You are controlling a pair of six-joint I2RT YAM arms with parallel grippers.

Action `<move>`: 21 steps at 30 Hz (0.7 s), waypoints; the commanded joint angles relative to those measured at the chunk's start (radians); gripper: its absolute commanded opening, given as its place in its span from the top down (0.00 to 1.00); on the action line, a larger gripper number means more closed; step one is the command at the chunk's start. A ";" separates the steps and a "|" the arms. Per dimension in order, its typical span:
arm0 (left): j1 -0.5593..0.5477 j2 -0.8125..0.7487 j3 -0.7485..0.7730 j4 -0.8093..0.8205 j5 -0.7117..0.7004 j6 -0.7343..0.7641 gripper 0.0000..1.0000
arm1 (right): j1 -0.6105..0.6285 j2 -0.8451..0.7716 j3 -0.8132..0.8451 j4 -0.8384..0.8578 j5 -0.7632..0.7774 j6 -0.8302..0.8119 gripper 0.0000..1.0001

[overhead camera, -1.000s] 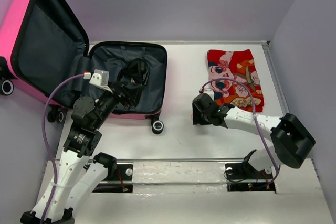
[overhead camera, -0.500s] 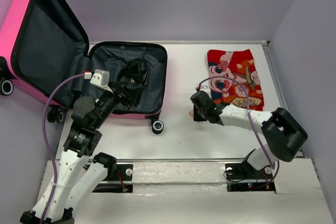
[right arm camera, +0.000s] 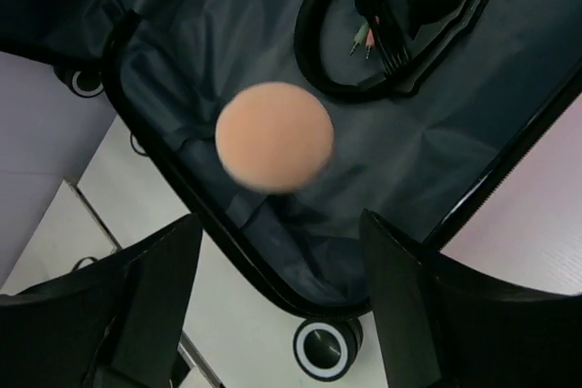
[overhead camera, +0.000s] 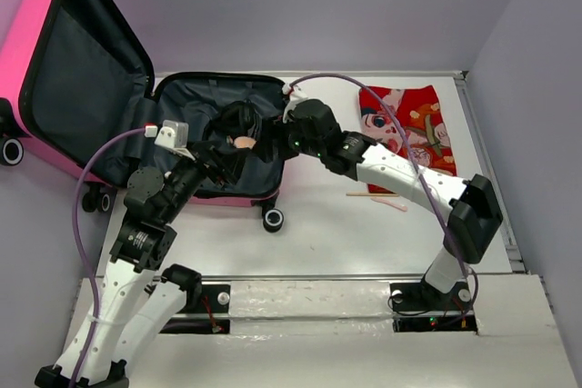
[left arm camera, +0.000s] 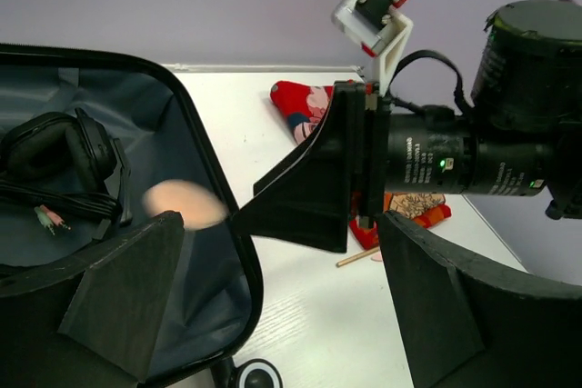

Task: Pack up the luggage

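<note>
The hot-pink luggage [overhead camera: 36, 52] lies open at the left, its dark grey lining [overhead camera: 195, 102] up. Black headphones [overhead camera: 238, 120] lie inside; they also show in the left wrist view [left arm camera: 55, 147] and the right wrist view [right arm camera: 400, 15]. A small round peach object [overhead camera: 244, 143] shows blurred over the lining, free of both grippers, in the left wrist view [left arm camera: 182, 204] and the right wrist view [right arm camera: 275, 136]. My right gripper [overhead camera: 271, 138] is open and empty above the luggage's right half [right arm camera: 282, 315]. My left gripper [overhead camera: 223, 159] is open and empty high above the open luggage.
A red patterned cloth [overhead camera: 409, 134] lies at the back right. A thin wooden stick and a separate pink object lie on the white table in front of it. A luggage wheel [overhead camera: 273, 219] juts onto the table. Purple walls close in the sides and back.
My right arm swung left from the table near the cloth to over the luggage. The peach object went with it and now shows loose over the lining. The stick is now uncovered.
</note>
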 commanded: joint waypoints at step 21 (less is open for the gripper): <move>-0.013 0.010 0.013 0.032 0.026 -0.005 0.01 | -0.555 -0.242 -0.593 -0.312 0.143 -0.036 0.48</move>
